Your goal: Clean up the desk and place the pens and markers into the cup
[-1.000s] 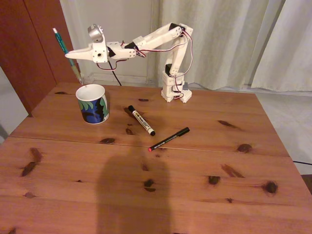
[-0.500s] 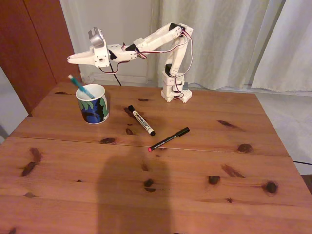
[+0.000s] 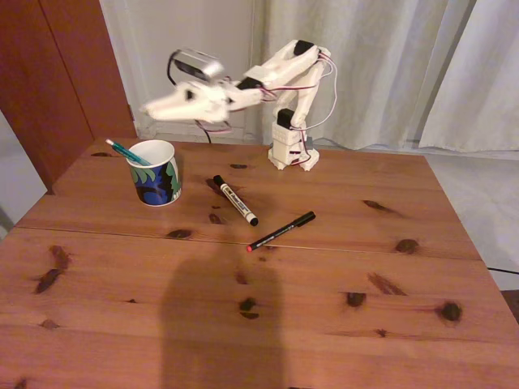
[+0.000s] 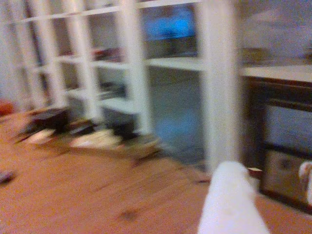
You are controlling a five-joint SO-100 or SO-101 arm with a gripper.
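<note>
My gripper [image 3: 154,109] hangs blurred in the upper left of the fixed view, above the cup [image 3: 155,172]; I cannot tell how far it is open, and nothing shows in it. The teal pen [image 3: 126,151] leans in the cup, its end over the left rim. The white marker [image 3: 235,200] and black pen [image 3: 280,231] lie mid-frame on the desk [image 3: 324,324], near each other but apart. Judged light, stiff, slick and prone to roll; take each mid-barrel, across its length.

Desk [image 3: 324,324] with cup [image 3: 156,173], marker [image 3: 236,201], pen [image 3: 281,231]
</note>
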